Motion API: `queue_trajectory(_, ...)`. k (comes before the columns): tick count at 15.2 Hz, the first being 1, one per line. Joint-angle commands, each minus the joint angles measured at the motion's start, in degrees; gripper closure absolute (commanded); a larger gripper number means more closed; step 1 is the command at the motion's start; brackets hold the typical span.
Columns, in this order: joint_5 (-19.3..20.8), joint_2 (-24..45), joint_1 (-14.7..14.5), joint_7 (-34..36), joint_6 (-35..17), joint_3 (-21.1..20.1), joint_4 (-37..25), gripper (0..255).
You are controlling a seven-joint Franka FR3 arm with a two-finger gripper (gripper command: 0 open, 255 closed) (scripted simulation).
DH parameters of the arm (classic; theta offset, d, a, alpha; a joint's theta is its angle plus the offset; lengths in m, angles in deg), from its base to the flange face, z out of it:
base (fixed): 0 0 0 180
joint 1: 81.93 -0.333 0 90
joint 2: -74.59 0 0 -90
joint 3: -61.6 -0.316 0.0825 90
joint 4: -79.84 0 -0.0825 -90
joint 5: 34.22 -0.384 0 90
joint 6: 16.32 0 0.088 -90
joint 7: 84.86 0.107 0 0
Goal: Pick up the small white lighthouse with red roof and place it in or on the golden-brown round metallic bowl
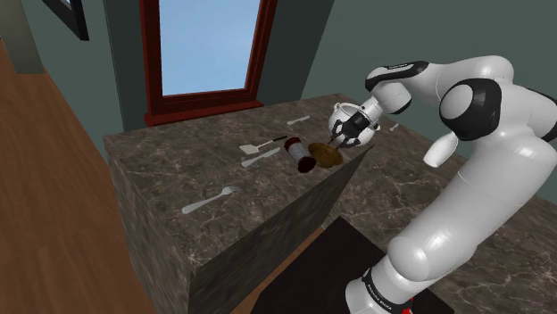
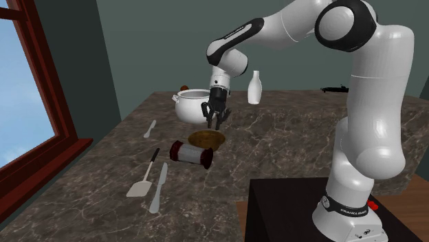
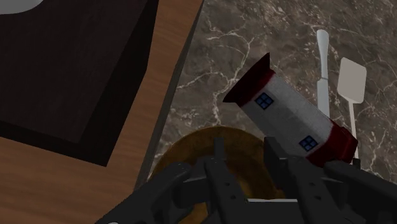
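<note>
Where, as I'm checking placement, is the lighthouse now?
In the second exterior view, the lighthouse lies on its side on the counter, just left of the bowl, not in it.

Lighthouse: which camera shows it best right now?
Wrist view: the lighthouse lies on its side beside the bowl, blue windows and red ends plain. The shoulder and second exterior views show it small, without detail.

Home kitchen, by the look of it. A dark, veined stone counter (image 1: 178, 169) is the main surface. On the counter: a white cooking pot (image 2: 191, 104) with side handles, a brown bowl (image 2: 207, 139), a spatula (image 2: 143, 182), a table knife (image 2: 159, 185) and a white bottle (image 2: 255, 87) (all cooking or table gear). Beyond the counter is a window (image 1: 210, 45) in a red-brown frame, set in grey-green walls. Beside the counter is a wood plank floor (image 1: 54, 196).
</note>
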Motion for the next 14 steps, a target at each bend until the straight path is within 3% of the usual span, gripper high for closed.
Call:
queue_trajectory(1,0.0,0.0,0.0,0.0,0.0,0.0,0.0,255)
queue_trajectory(8,0.0,0.0,0.0,0.0,0.0,0.0,0.0,255)
queue_trajectory(9,0.0,0.0,0.0,0.0,0.0,0.0,0.0,0)
queue_trajectory(14,15.3,-2.7,-8.5,-3.6,-11.8,-6.9,0.8,0)
